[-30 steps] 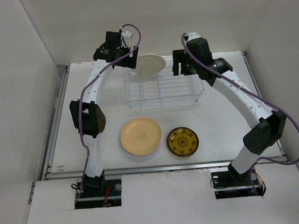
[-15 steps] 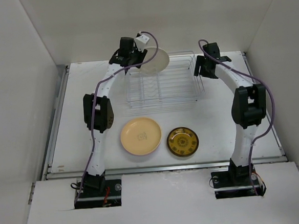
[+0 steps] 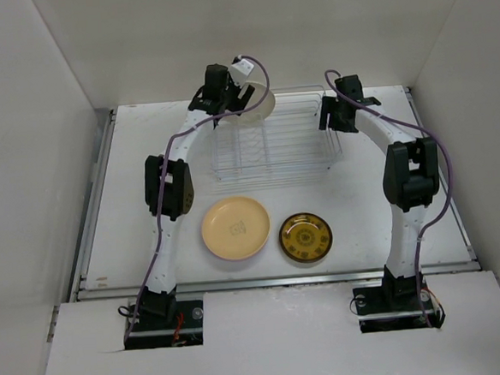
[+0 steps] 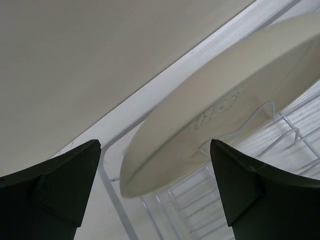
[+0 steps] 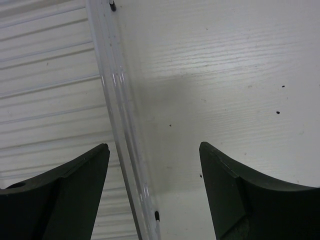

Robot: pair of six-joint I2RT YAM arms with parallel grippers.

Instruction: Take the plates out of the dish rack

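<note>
The left gripper (image 4: 155,150) is held apart, nothing clamped, facing the edge of the cream plate (image 4: 210,115), which stands in the dish rack's (image 3: 273,156) far-left corner. The right gripper (image 5: 155,150), likewise apart, straddles the rack's right rim. If the left gripper is closed off-centre, the plate could be tipped or dragged against the rack.

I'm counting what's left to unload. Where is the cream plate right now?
In the top view the cream plate leans tilted at the far left corner of the dish rack, right in front of the open left gripper.
</note>
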